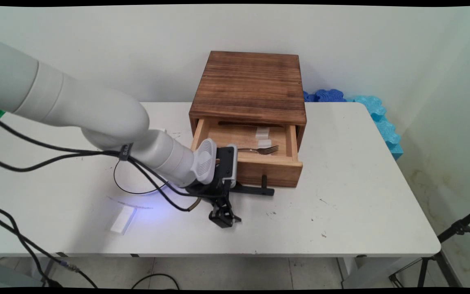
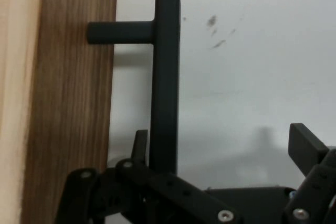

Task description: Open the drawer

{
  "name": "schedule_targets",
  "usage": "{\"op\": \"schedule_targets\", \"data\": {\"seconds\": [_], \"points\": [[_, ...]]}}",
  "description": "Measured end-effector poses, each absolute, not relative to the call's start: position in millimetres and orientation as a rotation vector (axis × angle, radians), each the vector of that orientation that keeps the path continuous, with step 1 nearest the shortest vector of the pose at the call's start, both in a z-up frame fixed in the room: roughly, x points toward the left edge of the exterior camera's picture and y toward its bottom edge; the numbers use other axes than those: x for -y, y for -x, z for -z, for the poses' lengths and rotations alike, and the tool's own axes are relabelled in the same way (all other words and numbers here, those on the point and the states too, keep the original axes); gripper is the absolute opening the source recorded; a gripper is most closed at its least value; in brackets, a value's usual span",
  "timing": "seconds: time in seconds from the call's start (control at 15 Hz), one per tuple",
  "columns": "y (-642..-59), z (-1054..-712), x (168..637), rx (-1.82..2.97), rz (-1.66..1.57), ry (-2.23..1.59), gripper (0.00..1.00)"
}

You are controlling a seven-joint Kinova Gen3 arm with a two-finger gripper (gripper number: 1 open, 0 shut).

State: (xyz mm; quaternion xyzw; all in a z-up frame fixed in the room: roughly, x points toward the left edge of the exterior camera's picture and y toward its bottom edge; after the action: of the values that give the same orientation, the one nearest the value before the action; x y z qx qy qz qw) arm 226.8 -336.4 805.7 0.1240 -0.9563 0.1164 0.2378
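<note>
Fork point(image 1: 259, 150) handle hidden behind the arm; drawer handle point(image 2: 165, 77) partly behind the claw point(image 2: 220, 150).

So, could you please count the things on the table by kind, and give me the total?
Wooden drawer box, drawer open, black handle in front of it: 1
Fork in the drawer: 1
Knife in the drawer: 1
White blocks in the drawer: 2
White blocks on the table: 2
Total: 7

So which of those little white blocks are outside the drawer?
The white block lying on the table, left of the gripper, and the one behind the arm. The other two lie inside the open drawer.
</note>
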Motion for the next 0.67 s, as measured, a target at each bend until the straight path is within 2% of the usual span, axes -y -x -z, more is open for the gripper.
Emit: {"op": "schedule_targets", "data": {"seconds": [0.67], "points": [[-225, -809, 290, 2.617, -0.272, -0.32, 1.0]]}}
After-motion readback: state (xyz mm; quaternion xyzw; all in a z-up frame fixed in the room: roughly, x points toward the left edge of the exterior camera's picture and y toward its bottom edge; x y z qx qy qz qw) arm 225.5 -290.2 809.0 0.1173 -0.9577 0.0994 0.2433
